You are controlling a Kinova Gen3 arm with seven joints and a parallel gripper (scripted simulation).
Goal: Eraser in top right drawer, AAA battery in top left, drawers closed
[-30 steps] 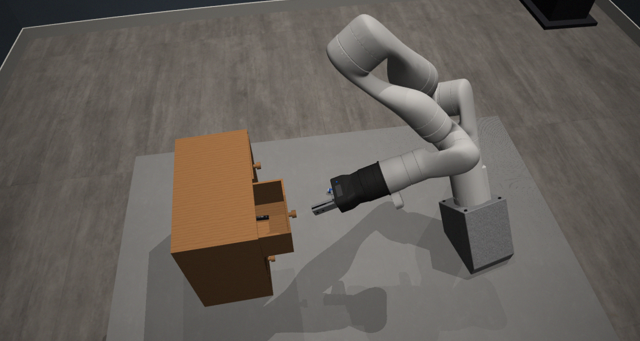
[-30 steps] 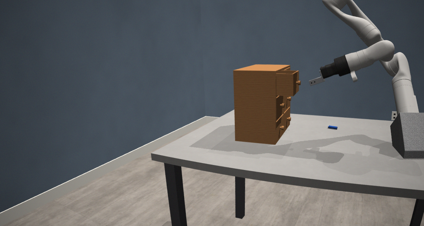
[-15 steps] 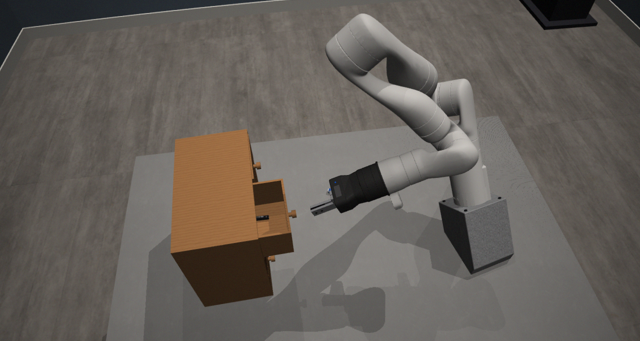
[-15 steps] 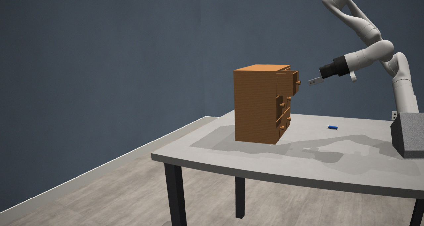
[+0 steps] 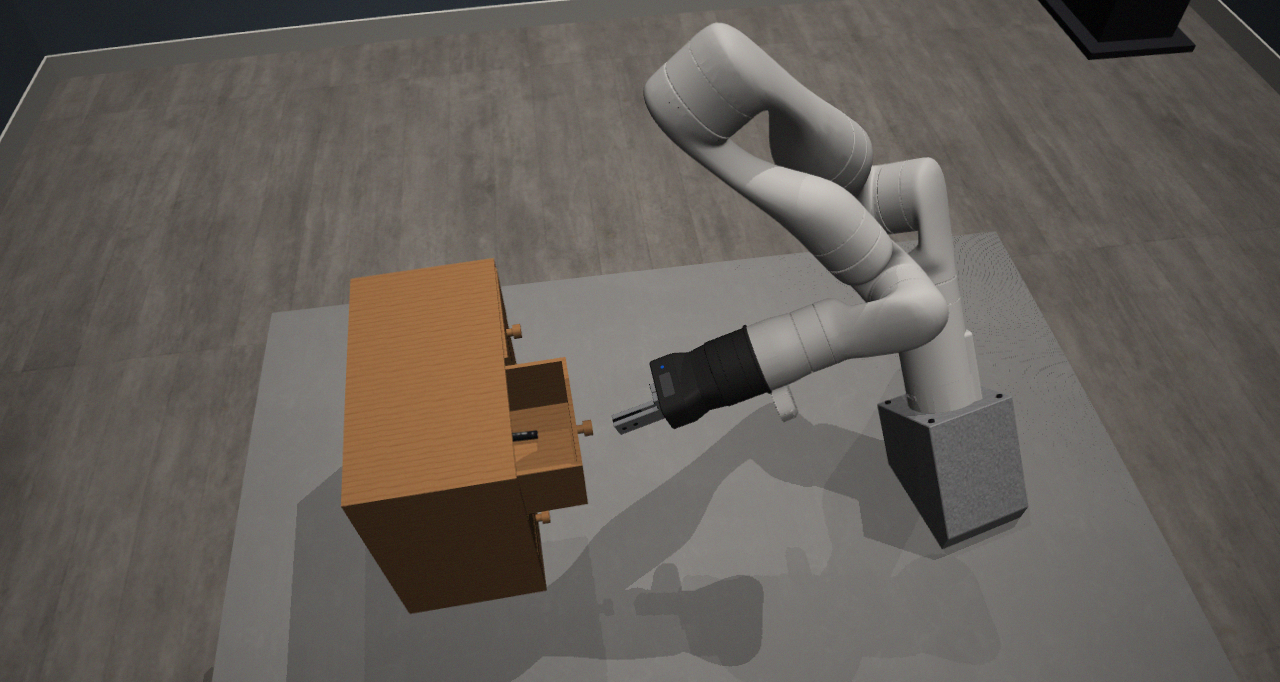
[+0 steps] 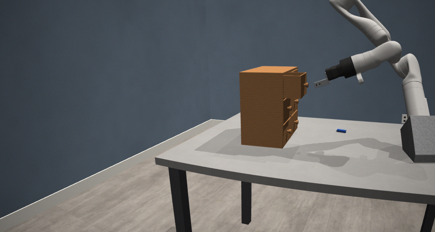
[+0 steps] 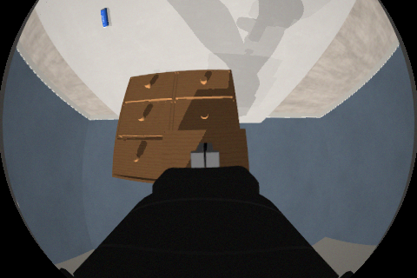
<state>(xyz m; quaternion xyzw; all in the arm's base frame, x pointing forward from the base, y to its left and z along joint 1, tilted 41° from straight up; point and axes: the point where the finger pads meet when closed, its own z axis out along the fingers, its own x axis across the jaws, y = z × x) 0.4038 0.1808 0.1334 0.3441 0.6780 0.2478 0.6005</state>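
Observation:
The small wooden chest [image 5: 420,382] [image 6: 261,109] [image 7: 174,110] stands on the grey table [image 5: 716,588] [image 6: 273,166], its front facing the arm. The left drawer of its top row [image 5: 547,390] [image 6: 294,84] is pulled part way out. A dark AAA battery [image 5: 523,434] lies inside it, near the back. The other drawers look pushed in. My gripper [image 5: 622,422] [image 6: 317,84] [image 7: 205,150] is shut and empty, level with the open drawer's knob [image 5: 584,427] [image 6: 306,84], a short gap in front of it. The blue eraser [image 6: 341,130] [image 7: 104,17] lies on the table, away from the chest; the arm hides it in the top view.
The arm's grey base block [image 5: 957,463] [image 6: 419,137] stands at the table's right side. A black stand [image 5: 1127,6] is on the floor far behind.

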